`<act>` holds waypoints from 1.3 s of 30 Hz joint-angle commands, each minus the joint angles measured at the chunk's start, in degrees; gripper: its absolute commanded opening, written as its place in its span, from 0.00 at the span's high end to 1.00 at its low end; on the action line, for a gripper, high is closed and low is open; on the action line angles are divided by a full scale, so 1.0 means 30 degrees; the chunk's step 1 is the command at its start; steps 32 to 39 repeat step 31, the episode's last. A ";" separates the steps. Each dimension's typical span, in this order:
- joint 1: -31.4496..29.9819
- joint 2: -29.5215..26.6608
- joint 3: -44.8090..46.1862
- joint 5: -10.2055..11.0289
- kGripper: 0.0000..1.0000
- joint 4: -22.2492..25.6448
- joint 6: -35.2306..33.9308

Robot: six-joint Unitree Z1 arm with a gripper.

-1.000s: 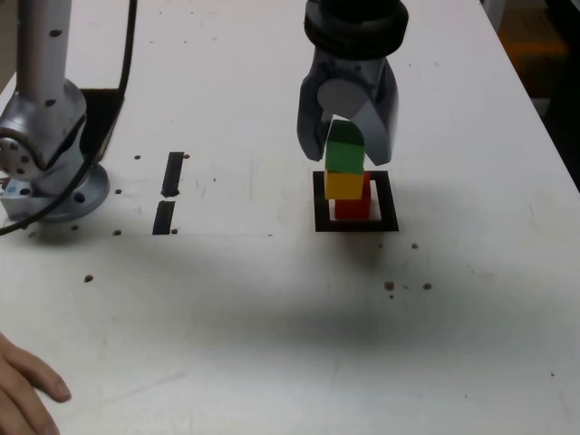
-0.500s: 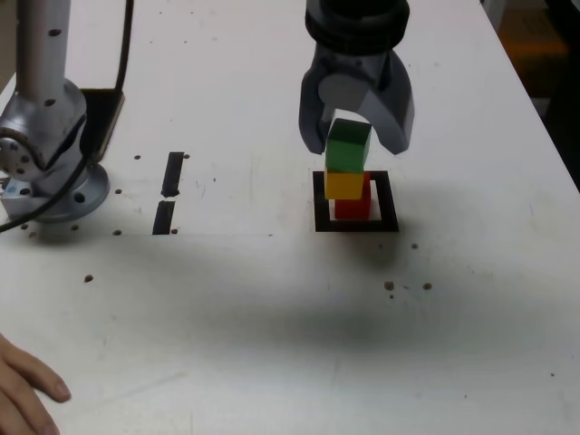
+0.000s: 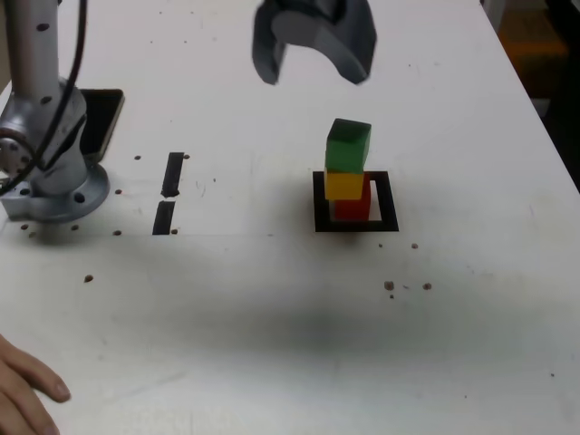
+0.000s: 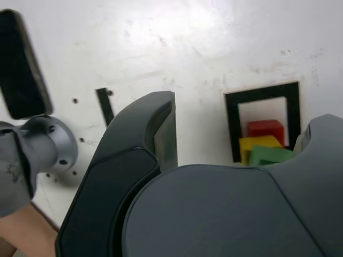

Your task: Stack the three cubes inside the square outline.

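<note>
White counter [image 3: 272, 317], few specks. Gripper [image 3: 313, 54] up high, jaws wide, holding nothing. Stack below it, nearer front edge: red cube [image 3: 353, 207] in square outline [image 3: 319, 201], yellow cube [image 3: 344, 184] next, green cube [image 3: 348, 146] on top, bit crooked. Job looks done.

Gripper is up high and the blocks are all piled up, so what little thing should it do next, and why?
Probably just keep clear and pull a little farther away. The gripper is open, empty, above the stack. The green cube sits on the yellow cube, that on the red cube, inside the square outline. The green one looks slightly skewed, so touching it risks a topple.
</note>
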 commanded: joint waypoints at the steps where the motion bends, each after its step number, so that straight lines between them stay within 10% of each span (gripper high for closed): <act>1: 0.0179 -0.0671 0.0588 0.0112 0.10 0.0426 -0.0301; 31: 0.3867 -0.2483 1.1120 -0.4715 0.09 -0.7266 -0.1105; 39: 0.3867 -0.2483 1.1120 -0.4715 0.09 -0.7266 -0.1105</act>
